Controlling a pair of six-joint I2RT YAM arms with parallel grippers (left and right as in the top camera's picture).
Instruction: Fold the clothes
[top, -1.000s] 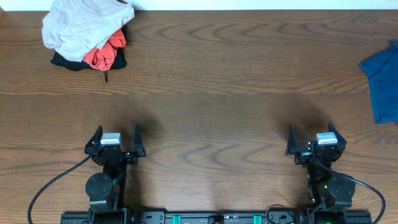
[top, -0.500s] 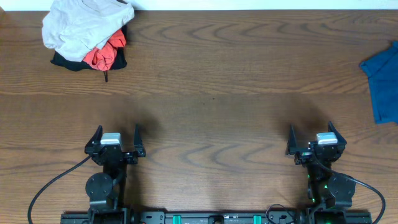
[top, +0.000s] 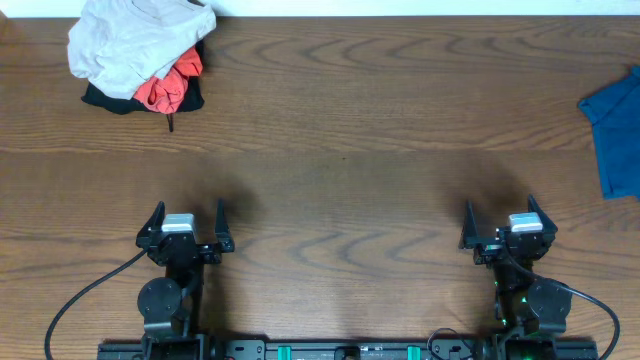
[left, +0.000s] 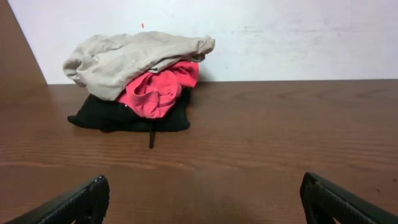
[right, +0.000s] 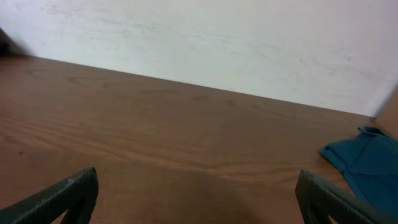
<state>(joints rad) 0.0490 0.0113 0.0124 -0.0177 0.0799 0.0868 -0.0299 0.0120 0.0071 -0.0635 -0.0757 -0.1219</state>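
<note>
A pile of clothes sits at the table's far left corner: a beige garment (top: 130, 40) on top, a red one (top: 170, 85) under it, a black one (top: 110, 98) at the bottom. The left wrist view shows the same beige (left: 134, 59), red (left: 155, 90) and black (left: 112, 118) garments by the wall. A blue garment (top: 615, 130) lies at the right edge, also in the right wrist view (right: 364, 162). My left gripper (top: 186, 218) is open and empty near the front edge (left: 202, 199). My right gripper (top: 503, 218) is open and empty (right: 196, 196).
The wooden table (top: 340, 150) runs between the pile and the blue garment. A white wall (left: 280, 31) stands behind the far edge. Both arm bases and cables sit at the front edge.
</note>
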